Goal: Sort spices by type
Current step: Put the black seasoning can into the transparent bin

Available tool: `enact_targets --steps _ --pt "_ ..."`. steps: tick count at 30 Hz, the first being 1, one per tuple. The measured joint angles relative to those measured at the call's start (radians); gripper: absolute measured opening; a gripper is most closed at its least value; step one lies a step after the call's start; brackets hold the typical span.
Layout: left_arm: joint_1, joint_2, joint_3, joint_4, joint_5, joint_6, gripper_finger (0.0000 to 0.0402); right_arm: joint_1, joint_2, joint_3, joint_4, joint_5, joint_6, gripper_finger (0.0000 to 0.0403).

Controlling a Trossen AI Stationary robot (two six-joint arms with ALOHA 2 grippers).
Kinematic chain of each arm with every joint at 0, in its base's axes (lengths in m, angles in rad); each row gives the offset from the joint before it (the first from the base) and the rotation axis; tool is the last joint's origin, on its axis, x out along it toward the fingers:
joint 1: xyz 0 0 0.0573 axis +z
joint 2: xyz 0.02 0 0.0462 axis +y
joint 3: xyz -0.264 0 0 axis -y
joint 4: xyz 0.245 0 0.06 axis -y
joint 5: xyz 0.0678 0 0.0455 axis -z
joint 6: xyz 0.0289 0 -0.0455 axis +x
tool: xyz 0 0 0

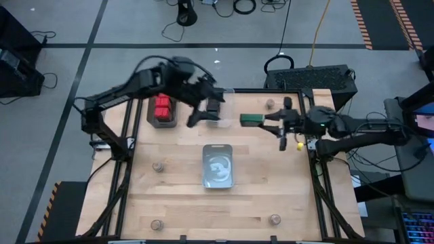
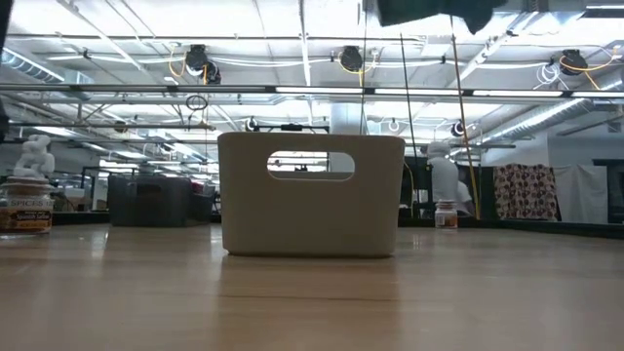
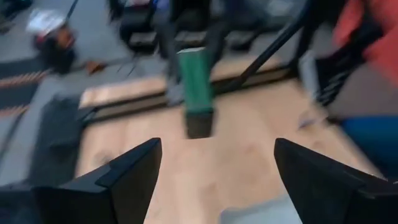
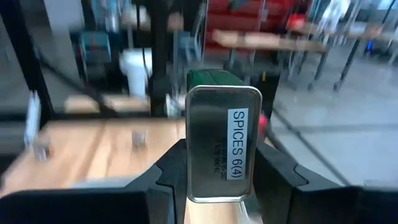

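Setting: workshop floor with cables ringed a pale wooden bench (image 1: 183, 203); ceiling lights and racks showed far behind it in the low view.
Left end effector (image 1: 203, 114): released, fingers (image 3: 134, 171) spread wide and holding nothing, at upper centre of the high view just right of the red group; probably parted after letting something go or to be ready for the next piece.
Right end effector (image 1: 266, 120): clenched on a green tin (image 1: 251, 120), at centre right of the high view; the right wrist view showed the tin (image 4: 217, 140) squeezed by its narrow sides with a label reading SPICES facing the camera, a grip that kept it level for carrying.
Red boxes (image 1: 162, 106): packed together in a dark tray at upper left of the bench, seemingly one sorted kind.
Round jars: scattered singly, one at middle left (image 1: 158, 166), two near the lower edge (image 1: 156, 224) (image 1: 274, 219), one near the upper right (image 1: 270, 104); judged not yet sorted.
Bin (image 2: 310, 195): stood at centre in the low view, handle slot facing the camera.
Same bin from above: stood at centre of the bench, apart from both arms.
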Motion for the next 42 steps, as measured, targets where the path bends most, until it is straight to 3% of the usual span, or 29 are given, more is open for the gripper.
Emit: enact_targets --steps 3,7,12,17,22,28,38,42 --pt "0.014 -0.056 -0.114 0.151 0.127 -0.046 0.0318 0.000 -0.107 -0.150 0.228 -0.004 0.025 0.0117" --pt "-0.017 -0.087 -0.321 0.500 0.144 -0.103 0.0318 0.000 -0.170 -0.345 0.609 -0.041 0.066 0.0116" --pt "-0.044 -0.072 -0.523 1.066 0.048 -0.249 0.0318 0.001 -0.164 -0.488 0.951 -0.089 0.109 0.0116" --pt "-0.069 0.012 -0.634 1.486 -0.031 -0.405 0.0318 0.001 -0.147 -0.538 1.098 -0.089 0.104 0.0116" --pt "-0.082 0.112 -0.638 1.603 -0.202 -0.482 0.0318 0.001 -0.101 -0.531 1.105 -0.080 0.093 0.0116" --pt "-0.085 0.191 -0.631 1.761 -0.139 -0.550 0.0318 0.001 -0.060 -0.532 1.132 -0.051 0.089 0.0116" --pt "-0.085 0.201 -0.631 1.763 -0.135 -0.551 0.0318 0.000 -0.053 -0.532 1.131 -0.041 0.081 0.0116" --pt "-0.095 0.201 -0.631 1.763 -0.156 -0.543 0.0318 0.000 -0.039 -0.532 1.132 0.019 0.075 0.0116"
